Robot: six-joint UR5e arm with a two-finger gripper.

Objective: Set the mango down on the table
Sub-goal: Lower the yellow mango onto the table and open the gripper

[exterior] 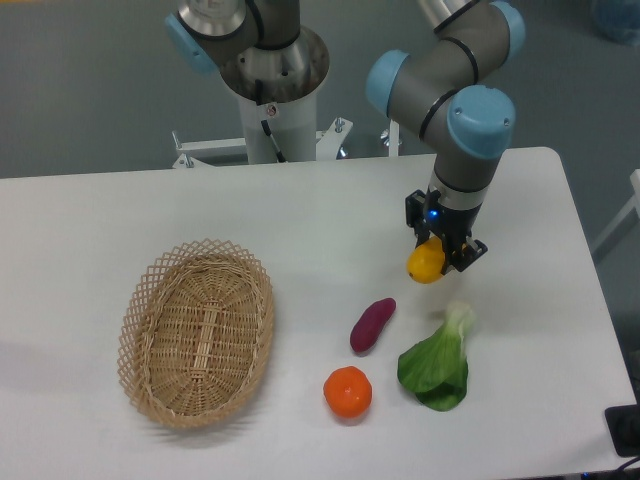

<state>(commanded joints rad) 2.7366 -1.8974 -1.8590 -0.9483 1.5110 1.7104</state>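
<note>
Gripper (440,252) closed on the mango (425,262), which sits between its black fingers over the right half of the table (300,230) (lifted clear of the top). Near it, toward the front, lie a purple sweet potato (372,325), a leafy green vegetable (438,365) and a tangerine (347,391). A wicker basket (197,332) sits well to the left. No readable writing shows anywhere.
</note>
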